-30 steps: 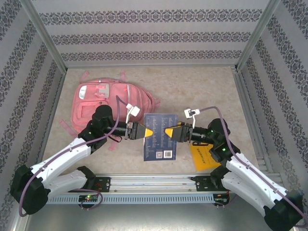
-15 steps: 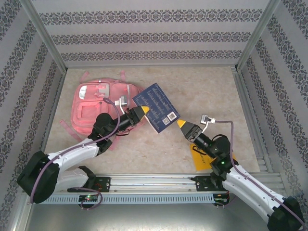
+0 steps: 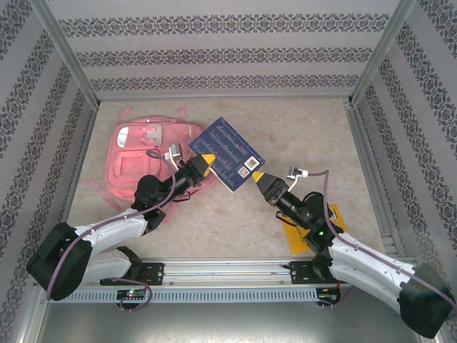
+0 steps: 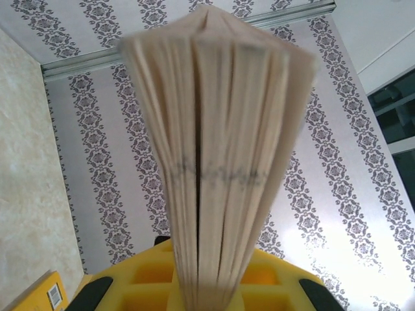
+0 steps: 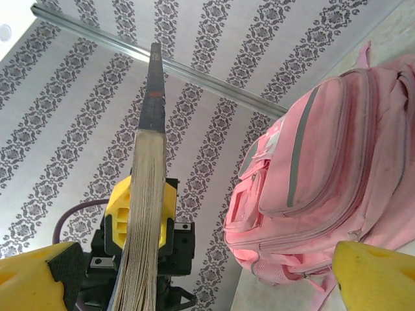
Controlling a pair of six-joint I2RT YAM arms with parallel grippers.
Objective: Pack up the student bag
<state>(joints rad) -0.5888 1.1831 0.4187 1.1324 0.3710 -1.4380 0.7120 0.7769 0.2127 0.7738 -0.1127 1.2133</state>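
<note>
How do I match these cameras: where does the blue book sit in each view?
Top external: book at centre, tilted, its left edge pinched by the left fingers.
Left wrist: book at centre, page edges fanning up from the bottom.
Right wrist: book left of centre, edge-on and upright.
Shared landmark: the patterned wall beyond the book in all three.

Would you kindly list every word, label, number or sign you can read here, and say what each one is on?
Nothing reads clearly enough to quote.
blue book cover: rows of white print, too small.
Its white code sticker: too small.
Book's page edges: faint dark marks, blurred.
yellow item: label in the left wrist view, too small.
student bag: no lettering visible.
</note>
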